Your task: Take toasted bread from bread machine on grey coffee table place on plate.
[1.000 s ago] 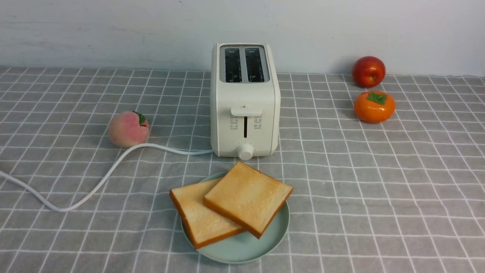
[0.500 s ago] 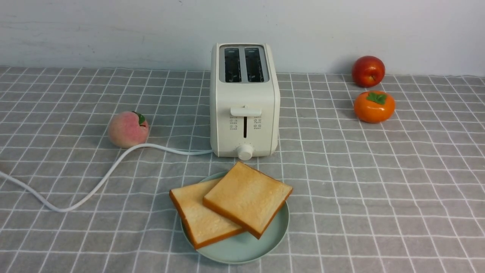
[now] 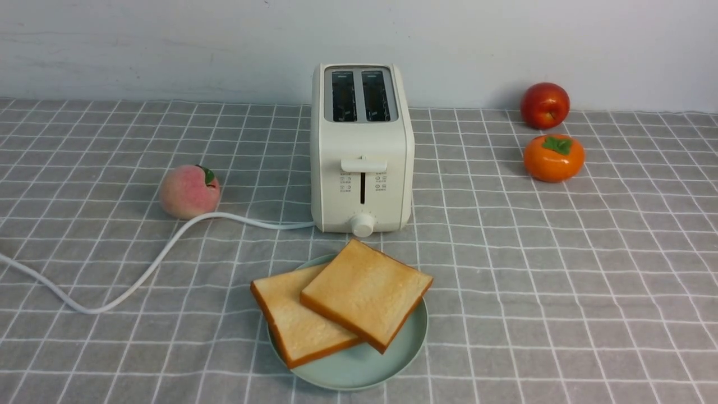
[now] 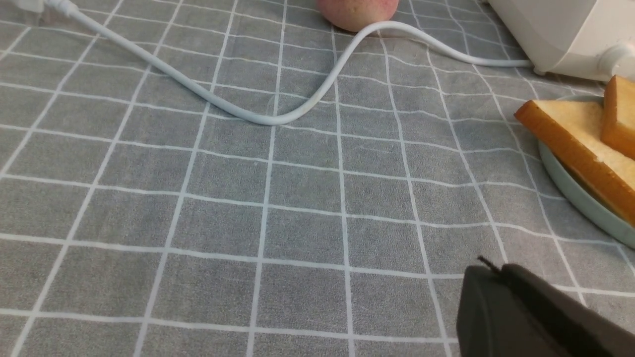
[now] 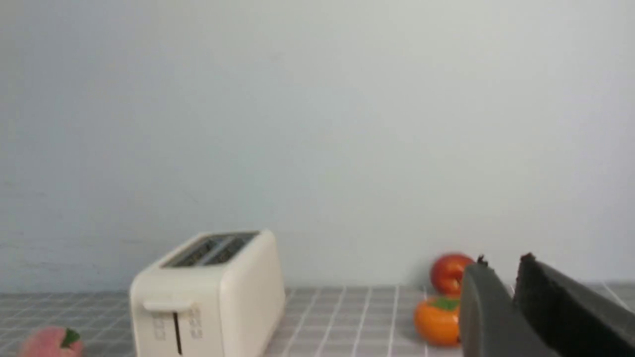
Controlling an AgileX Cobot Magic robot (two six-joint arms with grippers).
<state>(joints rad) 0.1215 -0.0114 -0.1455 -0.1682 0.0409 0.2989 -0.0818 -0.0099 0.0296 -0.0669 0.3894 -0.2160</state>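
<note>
Plain pale grey-white wall (image 3: 168,50) behind; soft even light.

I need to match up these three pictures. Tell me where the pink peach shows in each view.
Front view: the pink peach sits left of the cream-white boxy toaster, touching the white cord.
Left wrist view: only its lower part shows at the top edge, beside the cord.
Right wrist view: blurred, in the bottom left corner.
Shared landmark: the toaster.
</note>
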